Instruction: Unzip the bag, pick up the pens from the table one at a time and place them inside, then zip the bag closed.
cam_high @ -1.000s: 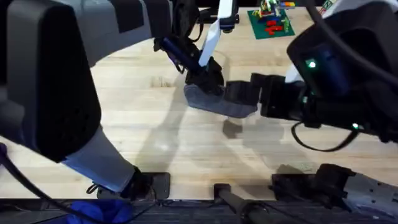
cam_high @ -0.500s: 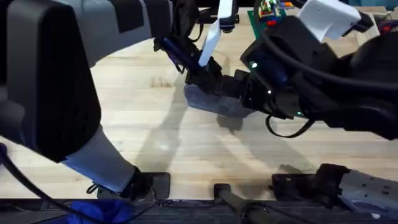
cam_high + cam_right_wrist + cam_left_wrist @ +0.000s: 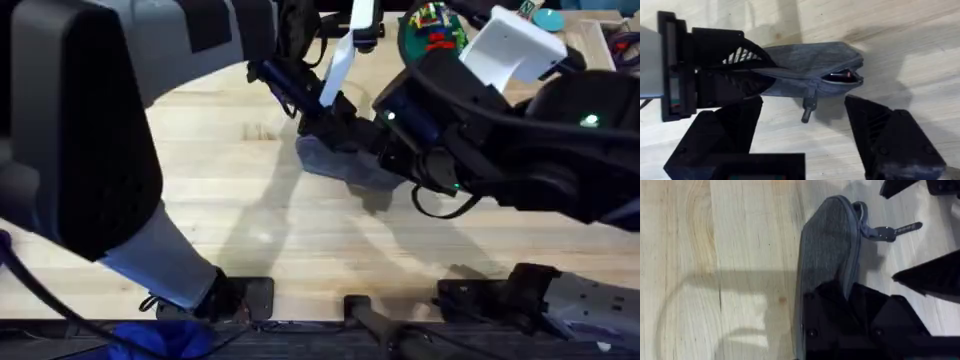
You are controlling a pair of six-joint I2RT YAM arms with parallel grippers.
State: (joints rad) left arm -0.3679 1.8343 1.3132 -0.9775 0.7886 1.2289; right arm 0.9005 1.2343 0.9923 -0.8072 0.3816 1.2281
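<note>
No legible text, label or number; far clutter perhaps too blurred.

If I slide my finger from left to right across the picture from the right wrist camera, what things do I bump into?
The left gripper, black and clamped on one end of the bag → the bag, blue-grey → its zipper pull, hanging from the bag's edge → the bag's slightly open end, with something reddish peeking out.

Both arms crowd the bag at the table's middle: the left gripper clamps its far end, and the right gripper straddles the pull tab with fingers spread. The near half of the table lies bare toward its front edge.
</note>
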